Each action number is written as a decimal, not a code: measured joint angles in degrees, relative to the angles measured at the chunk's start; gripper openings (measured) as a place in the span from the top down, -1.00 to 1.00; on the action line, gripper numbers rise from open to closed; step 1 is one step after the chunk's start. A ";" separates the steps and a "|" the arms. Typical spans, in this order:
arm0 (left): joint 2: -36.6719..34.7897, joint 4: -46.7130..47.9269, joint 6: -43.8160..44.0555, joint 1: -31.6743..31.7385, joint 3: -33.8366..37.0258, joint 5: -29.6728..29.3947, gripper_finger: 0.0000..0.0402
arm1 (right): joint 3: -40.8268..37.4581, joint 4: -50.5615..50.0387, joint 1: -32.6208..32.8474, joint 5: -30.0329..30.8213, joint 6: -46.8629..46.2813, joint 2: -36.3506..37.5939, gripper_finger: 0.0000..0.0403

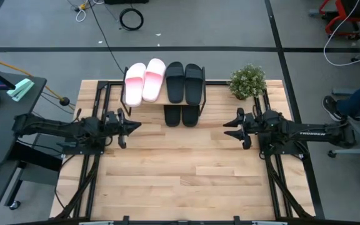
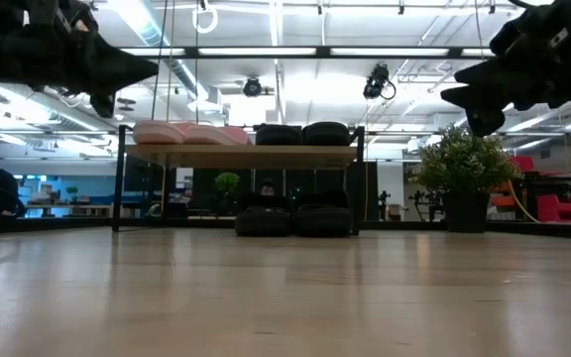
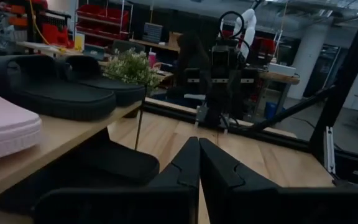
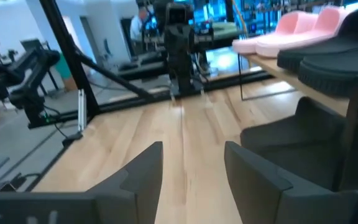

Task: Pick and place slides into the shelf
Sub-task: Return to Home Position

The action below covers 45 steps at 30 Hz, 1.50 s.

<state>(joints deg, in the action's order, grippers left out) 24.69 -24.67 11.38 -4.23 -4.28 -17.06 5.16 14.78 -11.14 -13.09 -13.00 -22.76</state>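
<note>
The shelf [image 2: 246,156] stands at the table's far edge. From above, two pale pink slides [image 1: 135,82] lie on its left half and two black slides [image 1: 175,81] on its right. The lower black pair [image 1: 173,115] barely pokes out there, but the low view shows it on the table under the board. The left gripper [image 1: 135,125] hovers at the left, and its wrist view shows the fingers [image 3: 185,168] pressed together. The right gripper [image 1: 228,125] hovers at the right near a potted plant [image 1: 247,81], its fingers [image 4: 145,168] partly open and empty.

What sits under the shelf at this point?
Two black slides lie side by side on the table under the shelf. From above only their near ends show; the shelf's top board covers the rest.
</note>
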 joint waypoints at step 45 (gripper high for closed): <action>-0.08 5.30 2.96 -1.04 1.07 -0.02 0.85 | -3.73 -1.69 0.02 4.07 -4.94 4.82 0.12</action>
<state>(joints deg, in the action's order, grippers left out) 24.61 -19.38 14.34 -5.27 -3.20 -17.08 1.43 13.09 -11.11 -9.02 -17.93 -17.93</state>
